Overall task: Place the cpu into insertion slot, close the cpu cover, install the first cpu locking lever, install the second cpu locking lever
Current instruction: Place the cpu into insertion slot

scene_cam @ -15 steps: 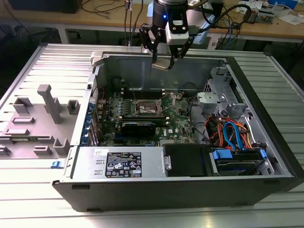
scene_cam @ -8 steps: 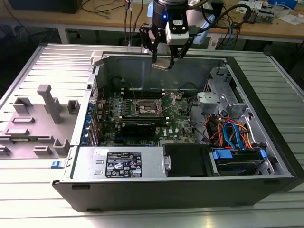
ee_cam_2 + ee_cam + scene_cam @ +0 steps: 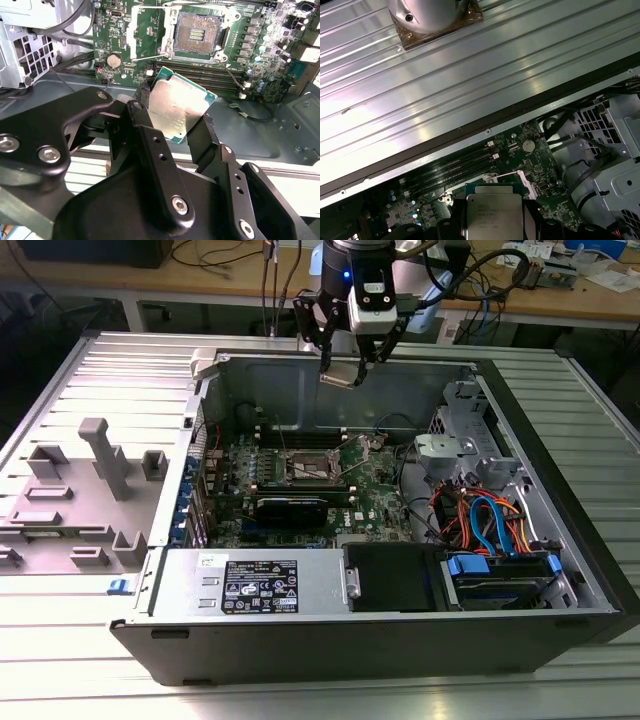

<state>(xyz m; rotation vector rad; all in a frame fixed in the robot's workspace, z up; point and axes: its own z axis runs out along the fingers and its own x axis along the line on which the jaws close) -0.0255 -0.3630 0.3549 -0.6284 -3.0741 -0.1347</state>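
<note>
My gripper hangs above the open computer case, over its back wall. It is shut on the cpu, a flat square chip with a silvery top. Both wrist views show the cpu pinched at opposite edges between the black fingers. The insertion slot lies uncovered on the green motherboard, below and in front of the gripper. The cpu cover looks swung open beside the slot. Thin wire levers stand loose near the slot's corners.
A black card lies just in front of the slot, and long memory slots flank it. The grey power supply fills the left of the case front. A drive cage with blue cables sits on the exterior view's right, a grey fixture on its left.
</note>
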